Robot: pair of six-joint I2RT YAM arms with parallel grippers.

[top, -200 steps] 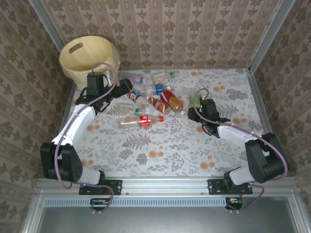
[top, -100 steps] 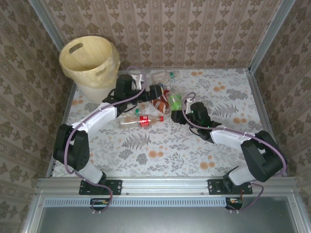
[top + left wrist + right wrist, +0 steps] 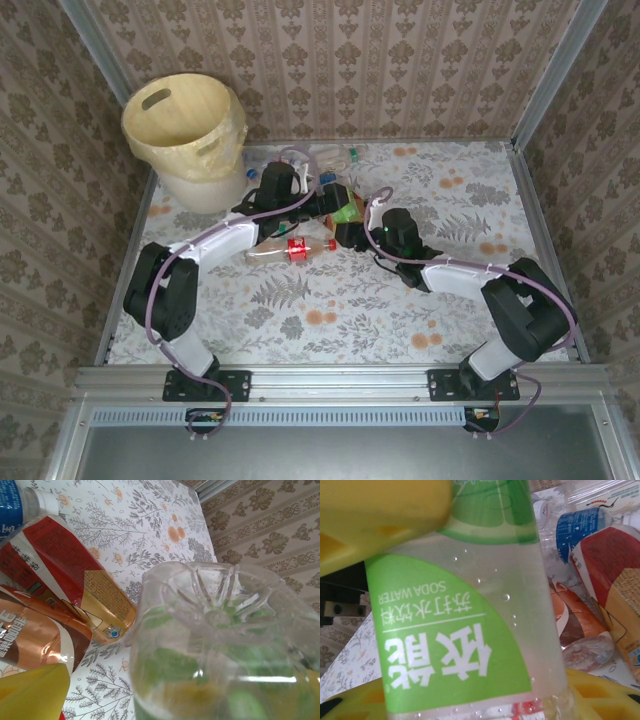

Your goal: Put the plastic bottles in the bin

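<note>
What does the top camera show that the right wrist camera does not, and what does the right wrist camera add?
Top camera: the bin at the far left, both arms, and a red-labelled bottle lying on the table.
Right wrist camera: the words SODA WATER on the green-labelled bottle, and yellow fingers pressed against it above and below.
Both: the green-labelled bottle held in the right gripper, with other bottles lying beyond it.

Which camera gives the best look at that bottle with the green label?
Right wrist: the green-label bottle is close up, its label readable. Left wrist shows its clear ribbed base; top external, a small green patch.
</note>
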